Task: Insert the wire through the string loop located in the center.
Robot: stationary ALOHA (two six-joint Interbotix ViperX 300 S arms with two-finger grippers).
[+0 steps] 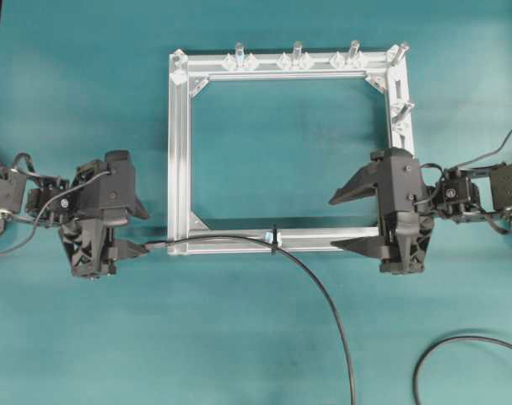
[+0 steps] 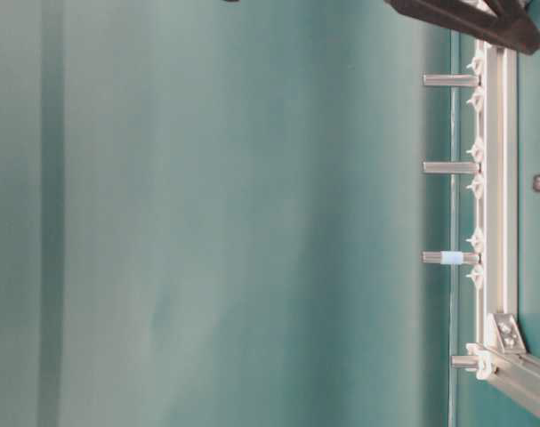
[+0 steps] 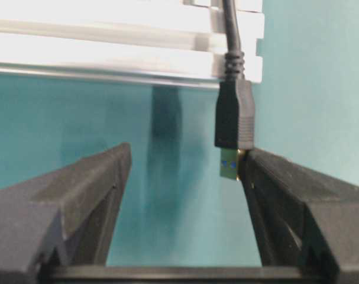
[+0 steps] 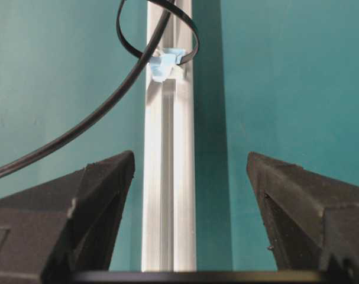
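The black wire [image 1: 323, 291] curves up from the front edge and passes through the string loop [image 1: 274, 239] on the frame's near bar. It ends in a plug [image 1: 156, 246] left of the frame. My left gripper [image 1: 141, 229] is open. In the left wrist view the plug [image 3: 233, 115] hangs between the jaws, its brassy tip touching the right-hand finger [image 3: 285, 189], and nothing clamps it. My right gripper [image 1: 333, 224] stands open over the near bar's right end, holding nothing. The right wrist view shows the loop [image 4: 194, 44] with its pale blue clip [image 4: 162, 64] and the wire [image 4: 96, 115] running through it.
The square aluminium frame [image 1: 180, 152] lies flat mid-table. Silver upright pegs [image 1: 296, 55] line its far bar and right corner. A second black cable [image 1: 458, 346] loops at the front right. Grey arm cables trail by both wrists.
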